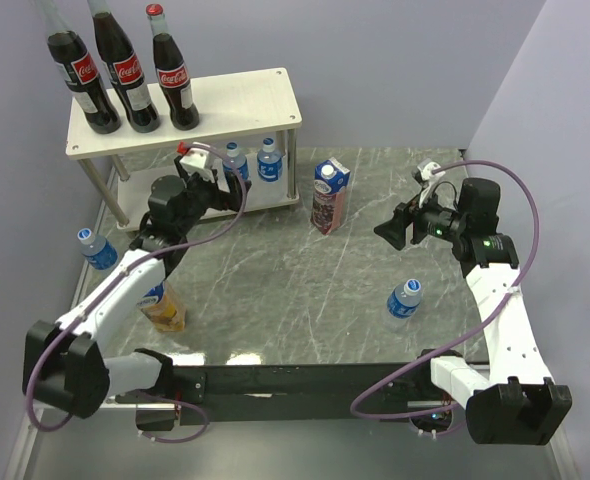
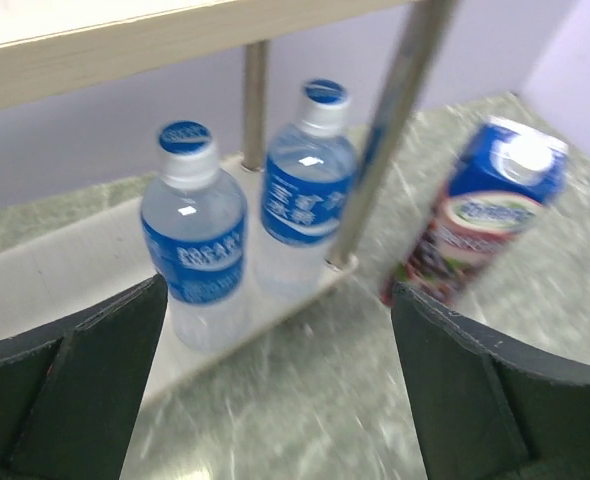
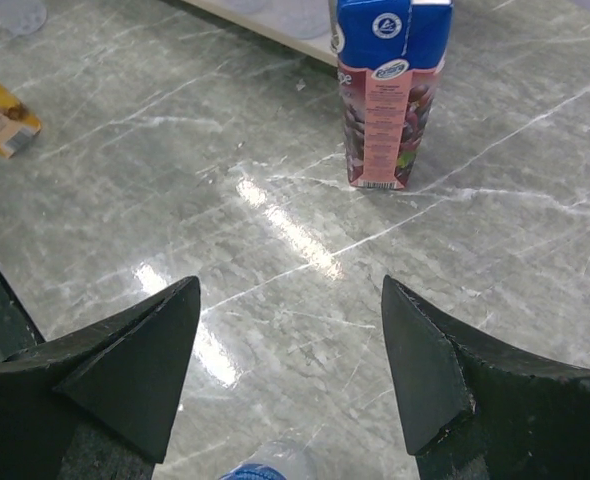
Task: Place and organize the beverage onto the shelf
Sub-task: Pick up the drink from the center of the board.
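Note:
Three cola bottles (image 1: 128, 72) stand on the top board of the shelf (image 1: 245, 95). Two water bottles (image 2: 193, 230) (image 2: 305, 185) stand upright on its lower board, beside a metal leg (image 2: 380, 150). My left gripper (image 2: 278, 300) is open and empty just in front of them, also seen from above (image 1: 215, 192). The purple carton (image 1: 329, 195) stands upright on the table right of the shelf. Ahead of my right gripper (image 3: 288, 290), which is open and empty, is that carton (image 3: 385, 100); a water bottle (image 1: 405, 298) stands just below it. Another water bottle (image 1: 97, 248) and the yellow carton (image 1: 163, 308) are at the left.
The marble table (image 1: 295, 290) is walled in at the back and both sides. My left forearm (image 1: 115, 290) passes over the yellow carton. The black rail (image 1: 295, 380) with both arm bases runs along the near edge.

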Robot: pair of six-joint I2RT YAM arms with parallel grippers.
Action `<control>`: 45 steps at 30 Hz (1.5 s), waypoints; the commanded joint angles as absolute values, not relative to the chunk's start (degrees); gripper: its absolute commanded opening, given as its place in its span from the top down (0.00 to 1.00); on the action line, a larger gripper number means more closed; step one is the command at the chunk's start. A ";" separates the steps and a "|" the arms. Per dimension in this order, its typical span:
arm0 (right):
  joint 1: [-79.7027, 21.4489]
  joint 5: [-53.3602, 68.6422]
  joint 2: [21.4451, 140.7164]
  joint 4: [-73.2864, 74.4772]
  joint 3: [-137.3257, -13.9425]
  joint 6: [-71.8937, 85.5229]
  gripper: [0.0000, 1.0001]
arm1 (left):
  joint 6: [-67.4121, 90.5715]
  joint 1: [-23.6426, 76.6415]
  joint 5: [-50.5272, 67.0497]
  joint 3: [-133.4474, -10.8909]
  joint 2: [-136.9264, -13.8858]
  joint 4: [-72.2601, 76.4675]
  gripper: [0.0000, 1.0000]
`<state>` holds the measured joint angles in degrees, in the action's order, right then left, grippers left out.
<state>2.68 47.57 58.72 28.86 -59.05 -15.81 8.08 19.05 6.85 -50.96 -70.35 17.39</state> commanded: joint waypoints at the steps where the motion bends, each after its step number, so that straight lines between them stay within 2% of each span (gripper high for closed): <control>1: 3.16 49.66 58.62 32.42 -62.22 -20.91 0.21 | 8.44 18.98 13.43 -53.79 -65.05 8.45 0.00; 6: 3.08 46.69 57.40 40.49 -63.98 -27.75 0.21 | 9.14 19.07 14.77 -49.49 -56.18 5.98 0.01; 11: 3.16 40.09 54.41 50.60 -68.45 -34.26 0.20 | 7.82 18.98 11.17 -44.92 -49.59 3.17 0.00; 15: 3.16 35.60 53.70 62.46 -72.50 -39.98 0.20 | 8.52 18.98 11.86 -43.42 -47.55 2.37 0.00; 24: 3.08 30.41 51.24 75.57 -74.18 -50.78 0.21 | 9.67 19.07 16.34 -45.00 -46.93 0.26 0.01; 32: 3.08 30.49 51.86 81.65 -73.13 -54.93 0.22 | 10.37 19.07 18.02 -45.79 -47.55 0.18 0.00; 39: 2.90 32.52 51.68 78.23 -66.63 -54.85 0.23 | 10.37 19.07 18.02 -45.70 -47.72 0.18 0.01; 45: 2.81 32.34 52.47 75.77 -63.55 -53.62 0.29 | 10.37 19.07 18.37 -45.79 -48.25 0.09 0.01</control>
<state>2.83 31.53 52.53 77.03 -64.16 -53.87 10.00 19.07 16.88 -43.81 -48.25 -0.80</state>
